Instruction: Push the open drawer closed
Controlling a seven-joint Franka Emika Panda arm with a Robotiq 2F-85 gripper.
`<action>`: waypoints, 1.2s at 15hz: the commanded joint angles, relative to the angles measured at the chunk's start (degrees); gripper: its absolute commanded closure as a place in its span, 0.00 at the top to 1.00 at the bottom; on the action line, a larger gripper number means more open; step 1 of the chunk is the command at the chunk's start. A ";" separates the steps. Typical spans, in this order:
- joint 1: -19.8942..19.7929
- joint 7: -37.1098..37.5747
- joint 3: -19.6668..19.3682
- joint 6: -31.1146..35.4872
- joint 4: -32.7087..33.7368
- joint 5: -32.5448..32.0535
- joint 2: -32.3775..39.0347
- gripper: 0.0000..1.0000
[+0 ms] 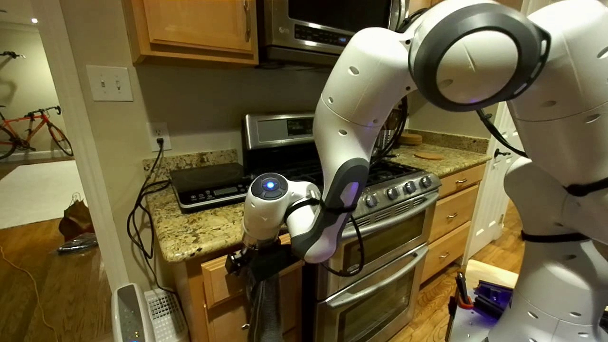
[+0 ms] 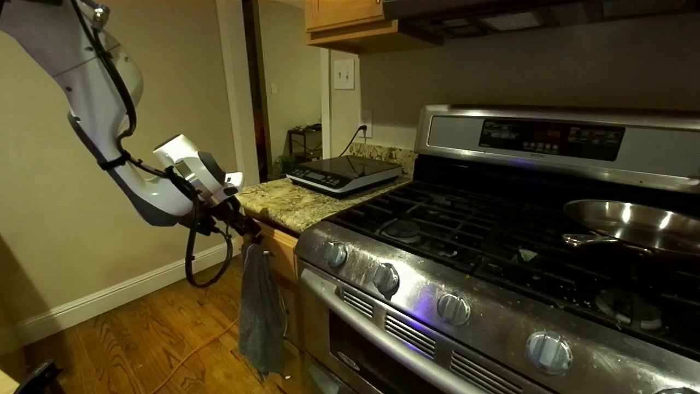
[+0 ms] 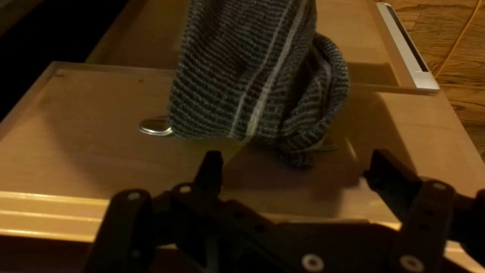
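At the far left in an exterior view, an orange bicycle (image 1: 35, 128) stands by a far wall (image 1: 28, 76). Next comes a white appliance (image 1: 130, 313), just beside the base cabinet (image 1: 192, 285). The granite worktop (image 1: 204, 232) above carries a black portable cooktop (image 1: 209, 183). Under its front edge is the wooden drawer (image 1: 222, 287); in the wrist view its front stands proud of the cabinet door (image 3: 352, 30) below, though how far I cannot tell. A dark grey towel (image 3: 246, 76) with pale stripes hangs at its silver handle (image 3: 155, 127), leaving one end showing. The jaws are spread wide apart before the drawer front; whether they touch it, I cannot tell. The white robot arm (image 1: 380, 61) reaches down from the right, partly covering the stainless range (image 1: 380, 285). Beyond that are three more wooden drawer fronts (image 1: 453, 216).
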 commanded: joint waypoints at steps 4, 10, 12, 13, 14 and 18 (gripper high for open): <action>10.05 5.11 -9.84 4.37 -1.61 -1.58 1.25 1.00; 15.14 -10.13 -10.90 5.27 -5.11 12.10 -2.26 1.00; 13.53 -17.09 -7.62 3.80 -5.97 16.69 -4.81 1.00; 13.11 -20.30 -6.55 3.37 -6.34 18.65 -5.57 1.00; 12.33 -23.59 -5.07 2.28 -6.90 20.29 -6.78 1.00; 9.58 -32.94 -0.74 -2.83 -8.77 26.05 -11.22 1.00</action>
